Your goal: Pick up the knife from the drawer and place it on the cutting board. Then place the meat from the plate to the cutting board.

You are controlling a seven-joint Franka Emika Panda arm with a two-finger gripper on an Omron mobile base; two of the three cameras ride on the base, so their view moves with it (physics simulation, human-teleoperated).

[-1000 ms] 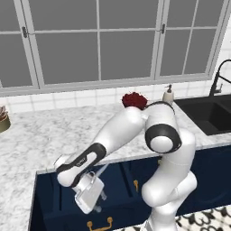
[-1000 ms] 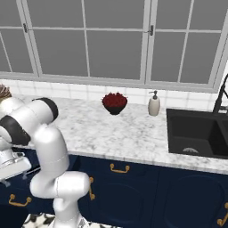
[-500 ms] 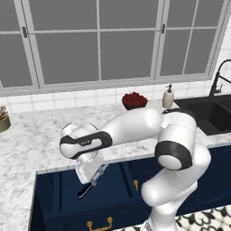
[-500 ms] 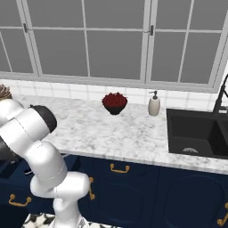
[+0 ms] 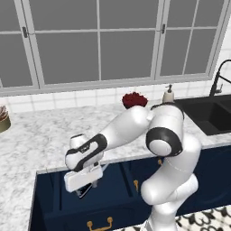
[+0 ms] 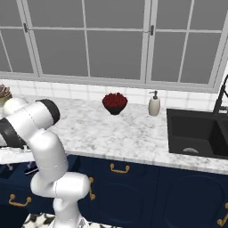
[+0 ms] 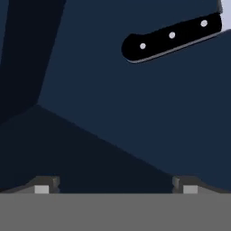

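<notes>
The navy-blue drawer (image 5: 54, 198) stands pulled out below the counter edge, its brass handle (image 5: 100, 223) at the front. My gripper (image 5: 85, 188) hangs down inside it. In the hand view the knife (image 7: 171, 35) lies on the drawer floor (image 7: 135, 117), showing its black handle with three rivets at the upper right; the blade runs out of the picture. My gripper (image 7: 115, 187) is open, its tips wide apart with nothing between them, and the handle is well ahead of them and off to the right. The cutting board, the meat and the plate are out of view.
On the marble counter (image 5: 40, 140) stand a bowl of dark red fruit (image 6: 115, 102) and a soap dispenser (image 6: 154, 104). The black sink (image 6: 200, 133) with its tap is at the right. A potted plant (image 5: 3, 118) stands at the far left.
My arm has folded and the hand has risen a little inside the drawer, then shifted slightly left. The knife has stayed where it lies.
</notes>
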